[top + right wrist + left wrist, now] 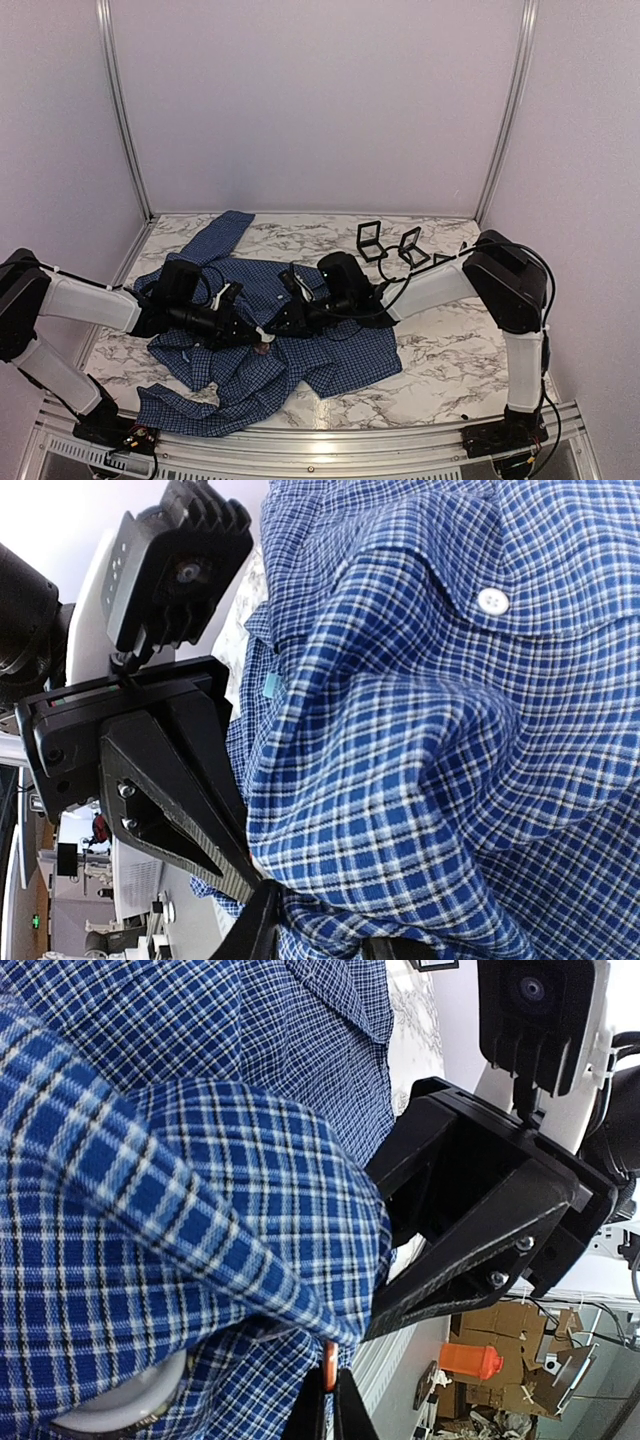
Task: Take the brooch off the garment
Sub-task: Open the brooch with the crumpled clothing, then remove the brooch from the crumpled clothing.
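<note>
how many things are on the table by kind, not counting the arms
shirt: 1
brooch: 1
black frames: 2 in plain view, maybe a third that is partly hidden
total: 4 for sure

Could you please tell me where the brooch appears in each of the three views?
Top view: brooch at centre, at the left gripper's tip.
Left wrist: bottom centre, below the shirt's fold.
Right wrist: not visible.
Shared landmark: the checked shirt.
</note>
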Controlling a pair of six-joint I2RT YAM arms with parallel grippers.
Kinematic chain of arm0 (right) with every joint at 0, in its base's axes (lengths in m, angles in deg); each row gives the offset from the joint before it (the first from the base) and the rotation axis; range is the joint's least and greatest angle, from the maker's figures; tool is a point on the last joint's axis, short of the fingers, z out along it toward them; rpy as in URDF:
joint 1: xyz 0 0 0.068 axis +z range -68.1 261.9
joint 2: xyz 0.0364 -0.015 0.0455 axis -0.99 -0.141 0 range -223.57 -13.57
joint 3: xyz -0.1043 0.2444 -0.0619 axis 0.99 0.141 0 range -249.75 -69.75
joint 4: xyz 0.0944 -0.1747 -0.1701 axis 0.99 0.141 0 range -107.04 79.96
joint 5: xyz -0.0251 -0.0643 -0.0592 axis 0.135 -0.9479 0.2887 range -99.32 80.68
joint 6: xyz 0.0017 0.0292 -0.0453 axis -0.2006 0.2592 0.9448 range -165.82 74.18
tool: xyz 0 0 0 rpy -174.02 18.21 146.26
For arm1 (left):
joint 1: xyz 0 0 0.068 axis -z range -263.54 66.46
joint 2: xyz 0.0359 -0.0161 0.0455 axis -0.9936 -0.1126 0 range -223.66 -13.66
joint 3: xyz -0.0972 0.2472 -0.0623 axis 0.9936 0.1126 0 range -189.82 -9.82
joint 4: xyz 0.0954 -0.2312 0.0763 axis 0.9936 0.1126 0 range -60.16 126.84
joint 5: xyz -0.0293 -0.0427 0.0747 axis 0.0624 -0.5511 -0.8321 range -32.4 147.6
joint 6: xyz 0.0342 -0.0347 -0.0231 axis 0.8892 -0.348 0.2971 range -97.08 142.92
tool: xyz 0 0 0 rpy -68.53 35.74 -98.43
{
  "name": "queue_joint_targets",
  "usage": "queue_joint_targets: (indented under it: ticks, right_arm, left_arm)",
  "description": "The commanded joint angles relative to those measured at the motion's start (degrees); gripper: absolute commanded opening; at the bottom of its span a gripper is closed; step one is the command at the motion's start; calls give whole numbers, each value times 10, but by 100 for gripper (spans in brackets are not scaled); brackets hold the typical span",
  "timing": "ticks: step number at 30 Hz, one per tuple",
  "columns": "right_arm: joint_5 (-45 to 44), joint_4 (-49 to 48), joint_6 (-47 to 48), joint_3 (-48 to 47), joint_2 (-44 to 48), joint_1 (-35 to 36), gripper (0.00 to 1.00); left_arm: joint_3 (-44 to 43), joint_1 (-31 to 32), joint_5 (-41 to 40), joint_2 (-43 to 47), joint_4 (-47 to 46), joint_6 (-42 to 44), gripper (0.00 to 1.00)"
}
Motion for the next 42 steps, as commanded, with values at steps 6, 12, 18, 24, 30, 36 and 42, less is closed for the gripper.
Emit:
queue_joint_targets:
  ticks: [6, 12, 18, 24, 30, 36, 42]
  right_arm:
    - [-29, 4, 12, 1, 41, 2, 34]
    - [-34, 11, 7, 2, 42, 2, 44]
    - [-54, 58, 36, 0, 64, 4, 43]
    - [-87, 127, 90, -9, 91, 11, 43]
    - [-145, 228, 157, -61, 92, 36, 43]
    - [-248, 317, 208, -111, 91, 43, 42]
    - [-285, 333, 250, -127, 87, 51, 41]
  left_arm:
    - [-9, -2, -3, 14, 29, 18, 0]
    - [-8, -3, -2, 15, 31, 19, 0]
    - [-8, -4, -2, 16, 31, 19, 0]
    - [-9, -4, -2, 14, 30, 19, 0]
    - [-15, -5, 0, 12, 33, 22, 0]
    - [-17, -6, -2, 11, 38, 25, 0]
    - [-14, -6, -2, 13, 40, 26, 0]
